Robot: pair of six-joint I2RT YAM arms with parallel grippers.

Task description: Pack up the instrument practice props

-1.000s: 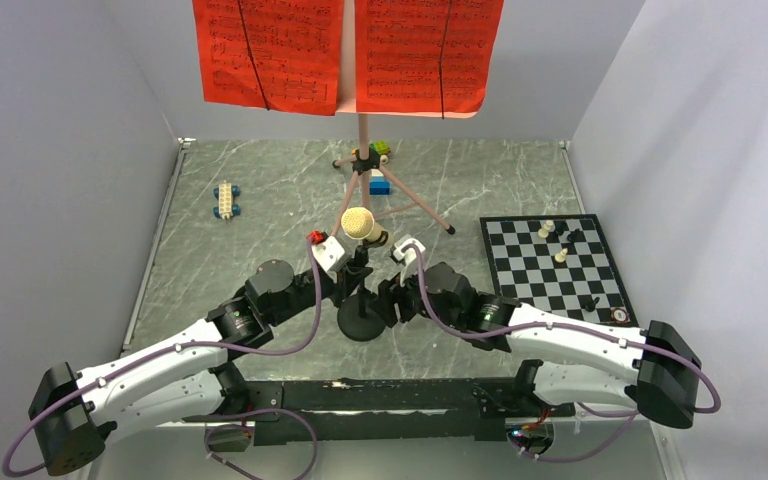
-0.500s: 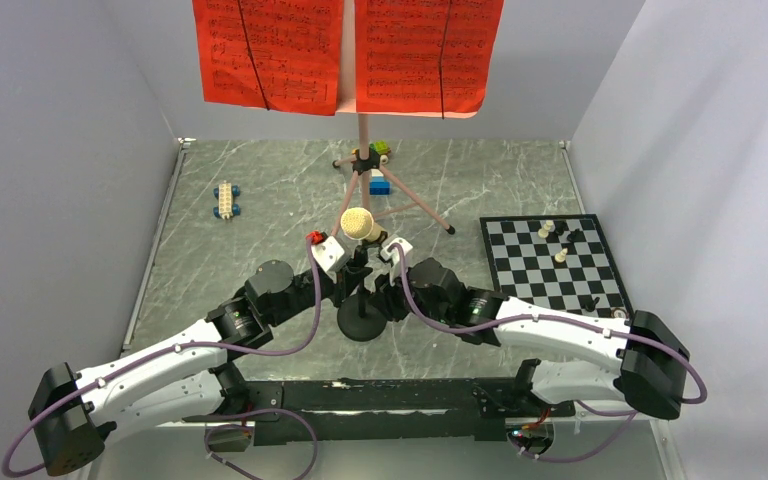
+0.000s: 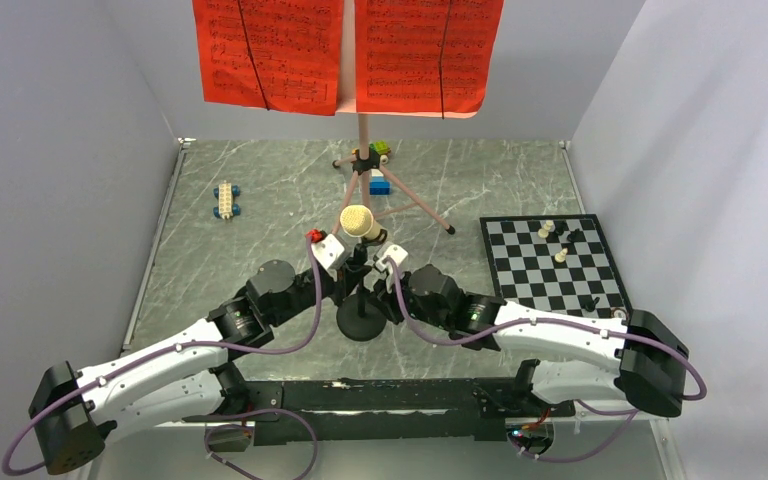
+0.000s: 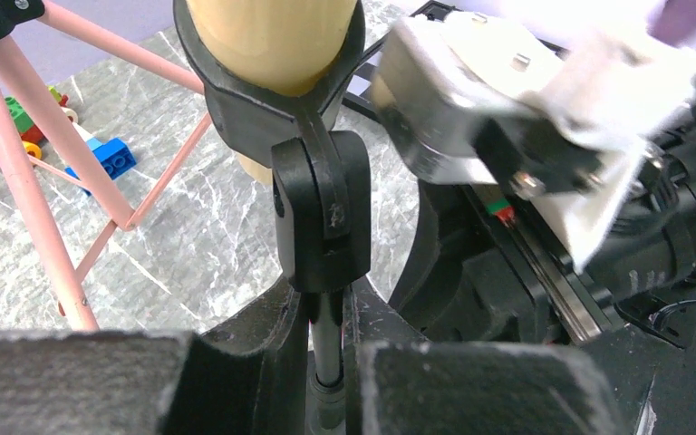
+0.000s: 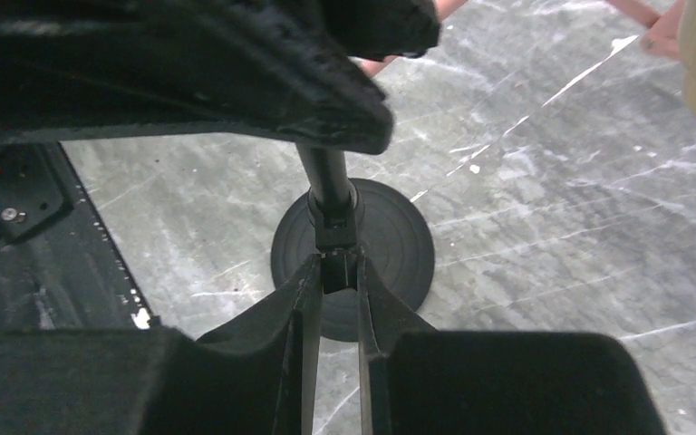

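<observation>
**Grey marbled bench, five things on it**

The bench [image 3: 260, 230] has a grey, white-veined top. Near its front middle sits the round black base of the mic stand [image 3: 362, 322]. Behind it the pink music stand [image 3: 364, 165] rests on three splayed legs, with a blue block [image 3: 379, 185] between them and a green-and-yellow block toy [image 3: 381, 149] just behind. A white toy block car [image 3: 226, 199] lies far left. A chessboard [image 3: 552, 268] lies flat at the right.

Two grippers crowded the mic stand [image 3: 361, 318] at table centre. The left gripper [image 4: 326, 326] clamped its pole under the clip and the right gripper [image 5: 335, 272] pinched it partway up, their bodies close together. Just behind, tripod [image 3: 364, 158] legs and a blue block [image 3: 379, 184] barred the way. Bare table [image 3: 260, 230] lay open on the left, up to a toy car [image 3: 226, 199]. A chessboard [image 3: 550, 265] filled the right.
</observation>
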